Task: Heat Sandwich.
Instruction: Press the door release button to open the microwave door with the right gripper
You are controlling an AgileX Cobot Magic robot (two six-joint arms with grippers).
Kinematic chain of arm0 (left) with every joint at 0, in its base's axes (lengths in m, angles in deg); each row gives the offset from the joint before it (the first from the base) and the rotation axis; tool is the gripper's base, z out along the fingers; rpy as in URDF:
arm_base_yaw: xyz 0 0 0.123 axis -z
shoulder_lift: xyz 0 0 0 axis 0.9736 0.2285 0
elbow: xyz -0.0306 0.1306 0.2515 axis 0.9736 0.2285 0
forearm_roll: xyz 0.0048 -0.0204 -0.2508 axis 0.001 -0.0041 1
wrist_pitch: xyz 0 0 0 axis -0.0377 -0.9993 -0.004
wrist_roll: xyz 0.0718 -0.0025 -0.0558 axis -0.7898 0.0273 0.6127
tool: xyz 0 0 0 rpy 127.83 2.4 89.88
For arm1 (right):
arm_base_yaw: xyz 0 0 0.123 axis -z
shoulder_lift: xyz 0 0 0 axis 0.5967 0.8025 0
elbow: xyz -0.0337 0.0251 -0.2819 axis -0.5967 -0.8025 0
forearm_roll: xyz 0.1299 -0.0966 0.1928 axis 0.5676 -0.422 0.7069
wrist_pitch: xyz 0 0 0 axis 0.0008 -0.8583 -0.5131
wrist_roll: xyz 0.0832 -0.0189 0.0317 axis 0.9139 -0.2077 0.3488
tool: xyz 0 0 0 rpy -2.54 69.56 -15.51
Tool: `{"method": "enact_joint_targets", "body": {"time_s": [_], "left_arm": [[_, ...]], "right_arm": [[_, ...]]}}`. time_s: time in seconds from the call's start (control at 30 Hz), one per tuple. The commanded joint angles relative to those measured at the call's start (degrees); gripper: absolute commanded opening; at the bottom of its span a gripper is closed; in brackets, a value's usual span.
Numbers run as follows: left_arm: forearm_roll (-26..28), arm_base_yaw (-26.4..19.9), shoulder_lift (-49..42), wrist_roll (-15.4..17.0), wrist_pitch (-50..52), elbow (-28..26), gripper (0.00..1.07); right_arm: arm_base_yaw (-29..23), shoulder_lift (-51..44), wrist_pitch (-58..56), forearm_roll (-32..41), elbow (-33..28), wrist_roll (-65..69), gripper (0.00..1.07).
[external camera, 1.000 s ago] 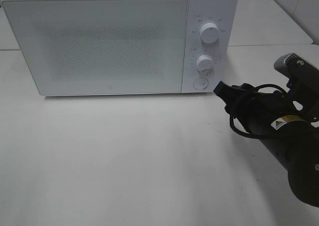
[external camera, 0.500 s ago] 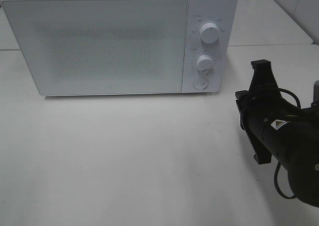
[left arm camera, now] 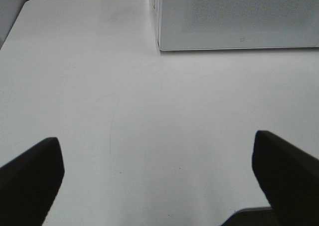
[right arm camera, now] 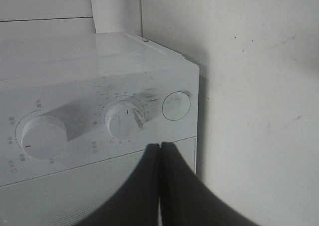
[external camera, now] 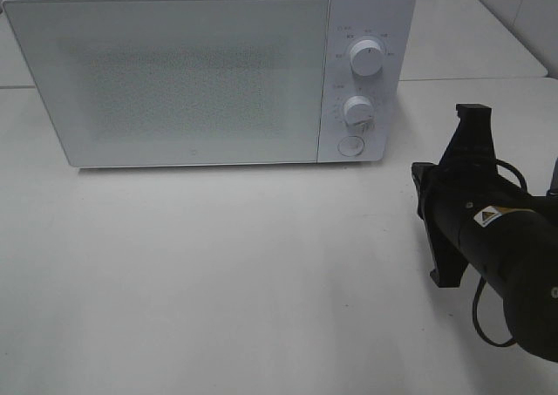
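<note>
Boxy white microwave (external camera: 209, 72), speckled door (external camera: 174, 90), round knobs (external camera: 366, 57); black R gripper (right arm camera: 160, 148) closed

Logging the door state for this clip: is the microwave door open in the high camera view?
No, the microwave door lies flush with the panel of knobs, with no gap showing along its edge.

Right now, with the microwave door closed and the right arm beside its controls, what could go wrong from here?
The shut right gripper aims toward the microwave, where the round button sits close beside the lower knob. A slightly off poke could hit or turn the knob instead. A firm push might also shove the microwave back across the smooth table.
</note>
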Motion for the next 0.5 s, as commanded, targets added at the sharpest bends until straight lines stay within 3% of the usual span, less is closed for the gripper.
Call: {"method": "enact_joint_targets", "body": {"time_s": [0.03,0.5], "left_arm": [[0.4,-0.2,-0.3,0.5,0.2,0.1,0.97],[0.4,-0.2,-0.3,0.5,0.2,0.1,0.97]], "right_arm": [[-0.1,0.5,0.3,-0.9,0.4,0.1,0.00],[0.3,7.1,0.5,-4.0,3.8,6.2,0.00]]}}
